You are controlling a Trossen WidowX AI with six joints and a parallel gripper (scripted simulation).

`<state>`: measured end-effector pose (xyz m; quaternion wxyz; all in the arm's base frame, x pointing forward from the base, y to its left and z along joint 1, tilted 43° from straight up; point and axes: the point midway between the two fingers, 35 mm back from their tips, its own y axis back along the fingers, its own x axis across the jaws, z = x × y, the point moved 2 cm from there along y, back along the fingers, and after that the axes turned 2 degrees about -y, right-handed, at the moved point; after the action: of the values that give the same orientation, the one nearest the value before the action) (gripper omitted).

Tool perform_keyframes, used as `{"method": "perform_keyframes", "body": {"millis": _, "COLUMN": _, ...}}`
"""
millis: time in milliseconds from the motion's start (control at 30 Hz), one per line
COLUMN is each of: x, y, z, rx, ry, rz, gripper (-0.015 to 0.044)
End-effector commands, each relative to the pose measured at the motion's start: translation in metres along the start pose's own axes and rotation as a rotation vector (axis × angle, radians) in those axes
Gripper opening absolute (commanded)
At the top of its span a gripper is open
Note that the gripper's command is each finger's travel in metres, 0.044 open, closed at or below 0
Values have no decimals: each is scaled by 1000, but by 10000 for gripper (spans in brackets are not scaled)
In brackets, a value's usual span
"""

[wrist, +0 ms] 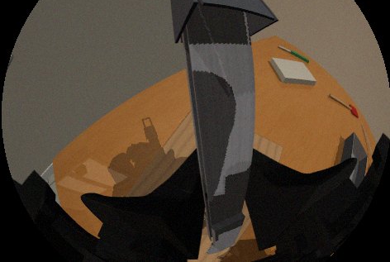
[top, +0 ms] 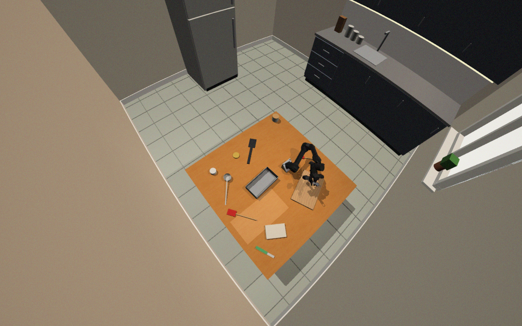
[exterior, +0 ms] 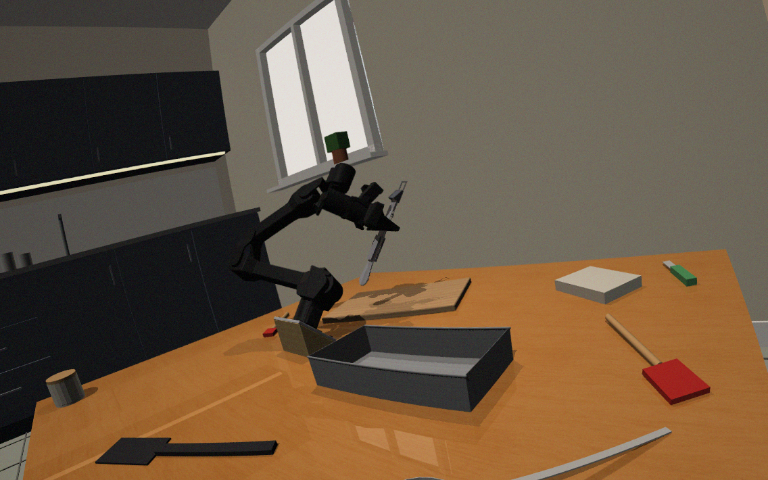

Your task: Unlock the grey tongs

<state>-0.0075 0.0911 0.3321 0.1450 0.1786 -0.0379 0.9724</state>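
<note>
The grey tongs [top: 316,184] [exterior: 376,243] [wrist: 223,110] hang in the air above the wooden board [top: 304,201] [exterior: 441,301] [wrist: 268,147]. My gripper [top: 314,182] [exterior: 391,226] [wrist: 220,147] is shut on them near the middle of their length. In the exterior view they stand steeply tilted, tips pointing down toward the board and loop end up. Their arms look close together; the lock's state cannot be made out. The roasting tin [top: 254,194] [exterior: 393,382] stands beside the arm's base with nothing across it.
A pale block [top: 275,231] [exterior: 595,281] [wrist: 293,70] and a green-handled tool [top: 262,250] [exterior: 682,274] lie beyond the board. A red spatula [top: 231,212] [exterior: 676,380], a black spatula [top: 252,143] [exterior: 133,451] and a ladle [top: 227,177] lie beyond the tin.
</note>
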Motion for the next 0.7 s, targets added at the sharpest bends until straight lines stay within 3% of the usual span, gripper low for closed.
{"method": "perform_keyframes", "body": {"millis": 0, "x": 1, "y": 1, "z": 0, "rx": -3, "ry": -2, "rz": 6, "gripper": -150}}
{"method": "perform_keyframes", "body": {"millis": 667, "x": 1, "y": -2, "z": 3, "rx": 57, "ry": -27, "rz": 2, "gripper": -150}}
